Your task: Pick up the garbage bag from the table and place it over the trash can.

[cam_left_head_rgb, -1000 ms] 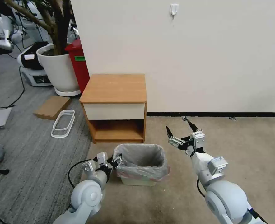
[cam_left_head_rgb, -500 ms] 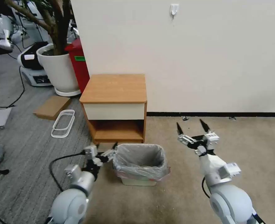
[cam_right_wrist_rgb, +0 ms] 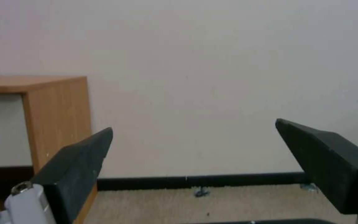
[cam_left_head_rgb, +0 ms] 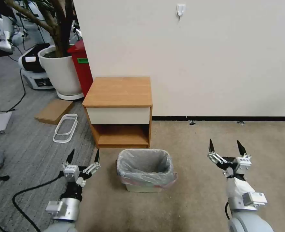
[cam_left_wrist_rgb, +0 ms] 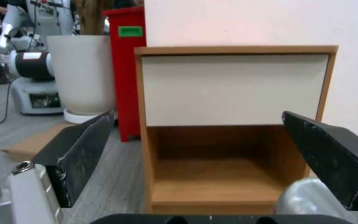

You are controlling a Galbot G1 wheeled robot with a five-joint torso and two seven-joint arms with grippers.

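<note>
The garbage bag (cam_left_head_rgb: 146,165) lines the cream trash can (cam_left_head_rgb: 142,187) on the beige carpet, its grey plastic folded over the rim with a pinkish-red edge showing. The wooden table (cam_left_head_rgb: 119,91) stands behind the can with a bare top. My left gripper (cam_left_head_rgb: 83,155) is open to the left of the can, apart from it, and faces the table's (cam_left_wrist_rgb: 233,93) open shelf; a grey bit of the bag (cam_left_wrist_rgb: 301,199) shows by one finger. To the right of the can my right gripper (cam_left_head_rgb: 225,147) is open and holds nothing, facing the wall beside the table (cam_right_wrist_rgb: 42,102).
A tall red bin (cam_left_head_rgb: 82,67) and a large white plant pot (cam_left_head_rgb: 61,72) stand behind and left of the table. A cardboard sheet (cam_left_head_rgb: 54,110) and white frames (cam_left_head_rgb: 65,127) lie on the grey floor. A black cable (cam_left_head_rgb: 26,196) trails by my left arm.
Both arms have drawn back and outward from the trash can. The left gripper let go of the bag's rim and opened; the right gripper moved right and nearer to me, still open.
</note>
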